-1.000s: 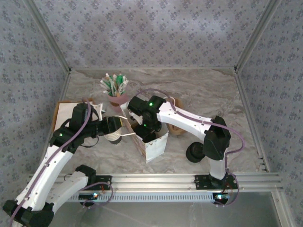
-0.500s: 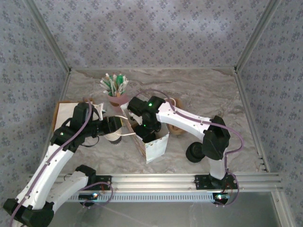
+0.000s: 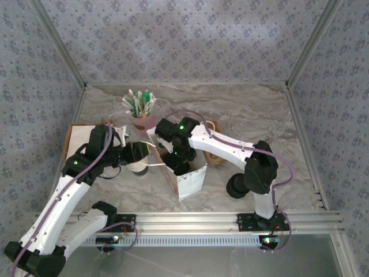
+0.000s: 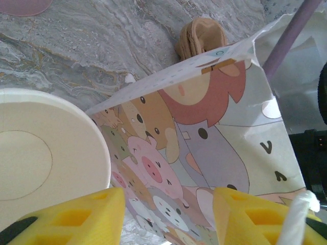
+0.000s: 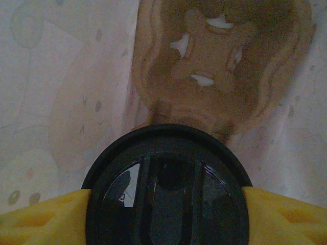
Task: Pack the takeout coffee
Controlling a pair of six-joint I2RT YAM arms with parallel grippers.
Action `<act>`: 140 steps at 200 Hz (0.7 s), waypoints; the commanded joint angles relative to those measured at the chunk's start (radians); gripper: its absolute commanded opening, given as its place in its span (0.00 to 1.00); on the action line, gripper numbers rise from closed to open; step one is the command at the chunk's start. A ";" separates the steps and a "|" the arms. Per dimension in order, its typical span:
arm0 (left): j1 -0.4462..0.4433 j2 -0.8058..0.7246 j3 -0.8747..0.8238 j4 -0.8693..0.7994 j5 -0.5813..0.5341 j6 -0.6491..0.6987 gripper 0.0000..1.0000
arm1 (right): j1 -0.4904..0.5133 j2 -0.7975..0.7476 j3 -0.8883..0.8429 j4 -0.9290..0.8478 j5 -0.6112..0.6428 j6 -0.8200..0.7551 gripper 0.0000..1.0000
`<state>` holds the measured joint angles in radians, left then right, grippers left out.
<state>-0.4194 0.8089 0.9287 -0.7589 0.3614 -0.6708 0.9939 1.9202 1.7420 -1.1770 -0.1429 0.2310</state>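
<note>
Far left, tight quarters: a flat board (image 3: 74, 135) lies hard against the side wall. The left hand (image 3: 140, 154) is wedged between that board and the paper bag (image 3: 190, 180), hovering right over the nested cups (image 3: 138, 168).

From its wrist, the yellow fingers (image 4: 76, 219) stand apart, about half spread, with the bag's cartoon-printed wall showing across the gap and nothing pinched between them. The bag's white cord handle (image 4: 299, 219) lies against the right-hand finger. A cream cup end (image 4: 41, 163) sits just left of the bag wall.

Behind, the pink cup of sticks (image 3: 141, 112) stands upright near the bag's far corner, so there is not much clearance on that side.

Now the bag itself: mouth open, standing upright. The right hand (image 3: 176, 163) is down inside it. The wrist view shows it closed on the takeout coffee (image 5: 166, 178), a yellow finger pressed to each side of its black lid, with pale bag wall all around.

Moving right, the brown sleeves (image 3: 214, 157) lie just beside the bag, and the black lids (image 3: 235, 186) sit by the right arm's elbow. Beyond them the marble desk (image 3: 259, 115) runs open to the back and right walls.
</note>
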 commanded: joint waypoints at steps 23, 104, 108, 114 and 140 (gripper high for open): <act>-0.006 -0.001 0.045 0.001 -0.004 0.020 0.49 | -0.003 0.030 0.039 -0.096 -0.027 -0.003 0.72; -0.006 -0.002 0.038 0.005 -0.005 0.020 0.49 | -0.003 0.049 0.085 -0.142 -0.023 -0.012 0.72; -0.006 -0.003 0.038 0.004 -0.006 0.019 0.49 | -0.002 0.050 0.086 -0.144 -0.023 -0.012 0.72; -0.005 -0.003 0.038 0.005 -0.005 0.020 0.49 | -0.001 0.053 0.089 -0.148 -0.023 -0.013 0.72; -0.005 -0.003 0.039 0.005 -0.006 0.019 0.49 | -0.001 0.056 0.096 -0.153 -0.021 -0.018 0.72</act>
<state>-0.4194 0.8089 0.9287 -0.7589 0.3614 -0.6704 0.9943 1.9526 1.8061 -1.2659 -0.1555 0.2268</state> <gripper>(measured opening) 0.487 0.724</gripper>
